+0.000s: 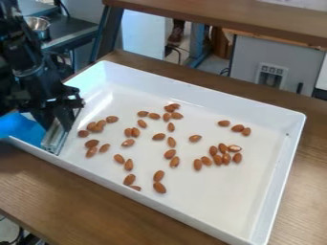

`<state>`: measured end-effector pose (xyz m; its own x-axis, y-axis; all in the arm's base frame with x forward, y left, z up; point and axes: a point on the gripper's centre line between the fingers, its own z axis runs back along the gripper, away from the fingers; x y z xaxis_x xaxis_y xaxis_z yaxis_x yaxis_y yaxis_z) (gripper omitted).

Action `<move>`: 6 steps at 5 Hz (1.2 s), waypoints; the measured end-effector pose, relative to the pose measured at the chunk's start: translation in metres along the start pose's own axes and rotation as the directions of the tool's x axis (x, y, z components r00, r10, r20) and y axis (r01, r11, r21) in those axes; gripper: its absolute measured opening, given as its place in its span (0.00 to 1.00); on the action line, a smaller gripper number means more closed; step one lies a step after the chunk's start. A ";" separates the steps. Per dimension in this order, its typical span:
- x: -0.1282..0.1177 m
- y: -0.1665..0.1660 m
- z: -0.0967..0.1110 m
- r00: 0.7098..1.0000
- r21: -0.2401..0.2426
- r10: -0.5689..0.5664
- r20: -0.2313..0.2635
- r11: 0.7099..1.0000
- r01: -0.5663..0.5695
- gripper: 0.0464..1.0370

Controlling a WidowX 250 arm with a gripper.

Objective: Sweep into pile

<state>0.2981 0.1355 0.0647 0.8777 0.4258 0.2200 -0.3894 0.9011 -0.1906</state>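
Can make out a black gripper at the left of the frame, over the left end of a white tray, with the arm cut off by the edge. Cannot tell whether spread, pressed together or pinching anything. Can see a silvery strip just below, with its upper end hidden, and a blue piece cut off at the left edge. Can find almonds scattered in the tray across mid-frame, bunched most closely right of centre, with one partly hidden by the near wall, below centre-left.
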 end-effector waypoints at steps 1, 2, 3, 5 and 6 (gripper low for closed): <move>-0.006 -0.020 -0.002 1.000 -0.012 0.018 -0.016 1.000 -0.018 0.32; -0.016 -0.055 -0.006 0.999 -0.026 0.031 -0.017 0.999 -0.031 0.32; -0.021 -0.085 -0.011 0.999 -0.019 0.051 -0.010 0.999 -0.051 0.32; -0.027 -0.132 -0.020 0.994 -0.008 0.074 0.075 0.997 -0.073 0.32; -0.027 -0.157 -0.026 0.992 0.000 0.082 0.099 0.997 -0.082 0.32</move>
<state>0.3427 -0.0196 0.0636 0.8110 0.5039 0.2974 -0.4599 0.8632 -0.2083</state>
